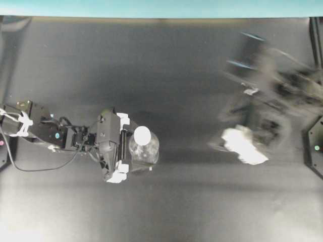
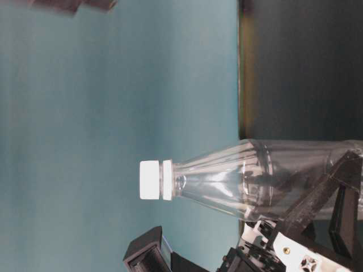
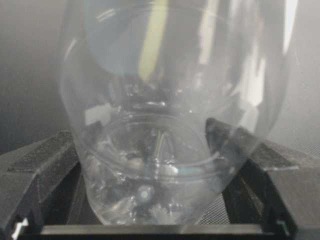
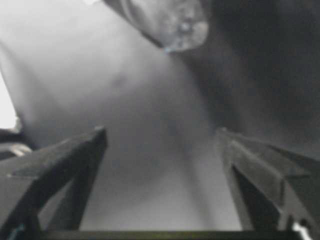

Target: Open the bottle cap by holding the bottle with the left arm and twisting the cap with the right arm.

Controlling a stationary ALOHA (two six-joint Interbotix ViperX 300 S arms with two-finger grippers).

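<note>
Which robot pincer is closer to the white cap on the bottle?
Left. The left pincer sits around the bottle well below the white cap; the right pincer is blurred, far across the table.

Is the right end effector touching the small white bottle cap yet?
Apart. Overhead view: right end effector, blurred, sits far right of the white cap, bare table between.

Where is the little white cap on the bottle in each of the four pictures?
Overhead: the bottle cap sits left of centre, beside the left gripper.
Table-level: the cap points left, near the middle; this picture is turned sideways.
Left wrist: no cap, only the bottle body between the fingers.
Right wrist: no cap visible; a blurry clear shape at the top may be the bottle.
Shared landmark: the clear bottle.
</note>
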